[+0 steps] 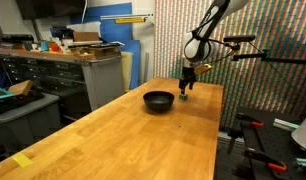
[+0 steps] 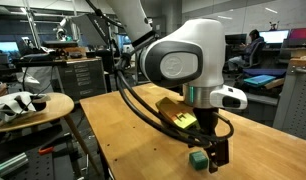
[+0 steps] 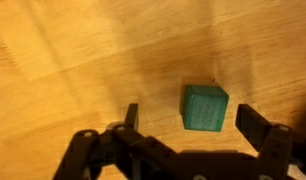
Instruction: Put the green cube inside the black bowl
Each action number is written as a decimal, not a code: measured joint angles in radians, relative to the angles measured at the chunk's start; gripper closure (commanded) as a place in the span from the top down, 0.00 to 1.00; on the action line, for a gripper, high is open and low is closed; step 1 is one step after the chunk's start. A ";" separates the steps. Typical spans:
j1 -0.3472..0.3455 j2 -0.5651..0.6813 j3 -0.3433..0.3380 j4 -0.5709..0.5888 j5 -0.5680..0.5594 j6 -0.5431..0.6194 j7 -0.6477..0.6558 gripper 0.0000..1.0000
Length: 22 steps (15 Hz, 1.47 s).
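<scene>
Green cube (image 3: 205,108) rests on the wooden table (image 3: 63,60) between the wide-spread jaws of the gripper (image 3: 190,118).

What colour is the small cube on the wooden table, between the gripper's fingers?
The small cube is dark green, seen best in the wrist view.

The wrist view looks straight down onto a wooden counter (image 3: 73,50) with pale, blurred grain. The green cube (image 3: 205,108) sits on the wood, its top face and one darker side showing. The gripper (image 3: 188,112) comes in from the bottom edge, dark and out of focus, its jaws spread wide. The cube lies between them, touching neither, and is nearer the jaw on the right of the view. A soft shadow darkens the wood around the cube.
</scene>
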 measured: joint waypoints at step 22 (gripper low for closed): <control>-0.047 0.046 0.059 0.045 0.058 -0.052 -0.075 0.19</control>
